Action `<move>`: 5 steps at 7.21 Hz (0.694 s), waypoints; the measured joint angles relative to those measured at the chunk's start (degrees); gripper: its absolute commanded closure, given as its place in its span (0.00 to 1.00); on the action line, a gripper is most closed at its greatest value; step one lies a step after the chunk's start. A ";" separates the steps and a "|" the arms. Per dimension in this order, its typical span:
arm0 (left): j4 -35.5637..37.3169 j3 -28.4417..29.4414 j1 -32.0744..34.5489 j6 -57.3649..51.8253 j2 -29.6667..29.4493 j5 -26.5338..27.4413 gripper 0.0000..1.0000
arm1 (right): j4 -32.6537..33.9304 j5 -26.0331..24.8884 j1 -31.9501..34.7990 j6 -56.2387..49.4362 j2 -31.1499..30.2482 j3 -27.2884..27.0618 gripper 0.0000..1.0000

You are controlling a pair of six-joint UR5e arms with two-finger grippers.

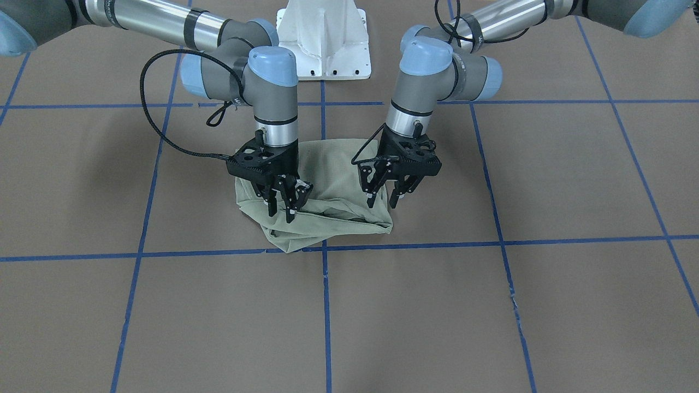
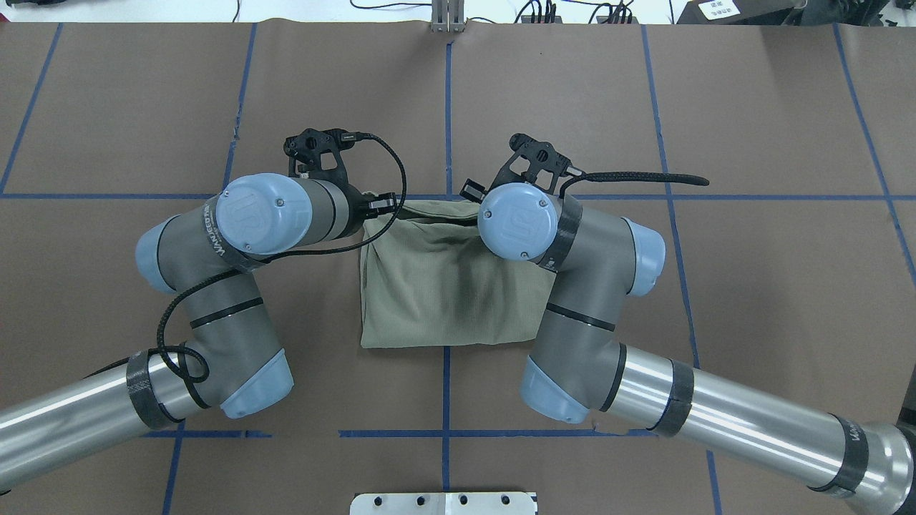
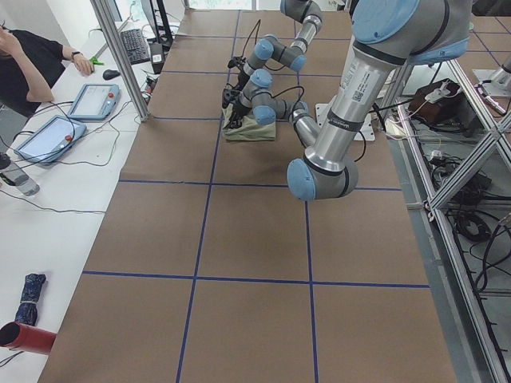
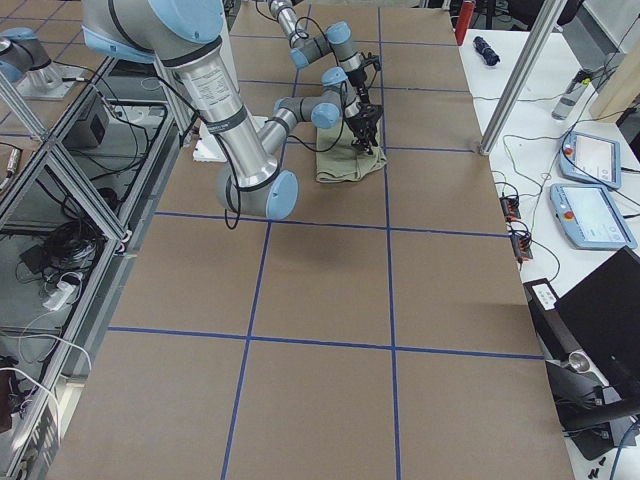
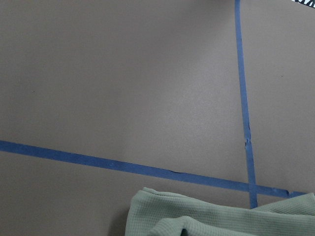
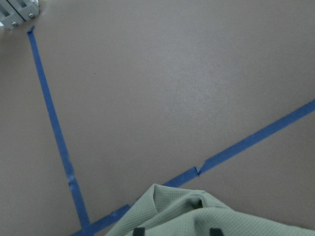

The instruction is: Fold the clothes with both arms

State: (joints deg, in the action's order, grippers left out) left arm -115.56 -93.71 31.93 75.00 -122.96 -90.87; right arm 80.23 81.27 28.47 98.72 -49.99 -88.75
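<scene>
The pale sage-green shirt (image 1: pixel 327 218) is lying folded into a compact, roughly rectangular bundle near the middle of the brown worktop (image 1: pixel 491 305). It is sitting astride the central line of the blue tape grid (image 1: pixel 546 240), and in the front-facing view its forward corner is just reaching the cross line. Both arms are bending down over it from the side of the white pedestal base (image 1: pixel 326 38). The left arm (image 2: pixel 236 236) is coming in at one end of the bundle and the right arm (image 2: pixel 572 286) at the other. The left end effector (image 1: pixel 383 203) is pointing down at the shirt's edge with its fingers standing apart, holding nothing. The right end effector (image 1: pixel 281 213) is hanging over the opposite, rumpled end of the cloth, where loose folds are bunching up. Its two dark fingertips (image 6: pixel 138 231) are showing well apart at the bottom of its wrist view, with knit fabric lying just ahead of them, so it is partly open as well and gripping nothing.
</scene>
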 measured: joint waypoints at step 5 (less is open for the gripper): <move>-0.55 -4.64 3.81 -9.12 3.54 -7.69 0.00 | 1.27 -0.44 -4.11 -3.58 0.25 -1.49 0.00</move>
State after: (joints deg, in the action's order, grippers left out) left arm -116.11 -98.34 35.74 65.88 -119.42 -98.55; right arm 81.51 80.83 24.36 95.14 -49.74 -90.24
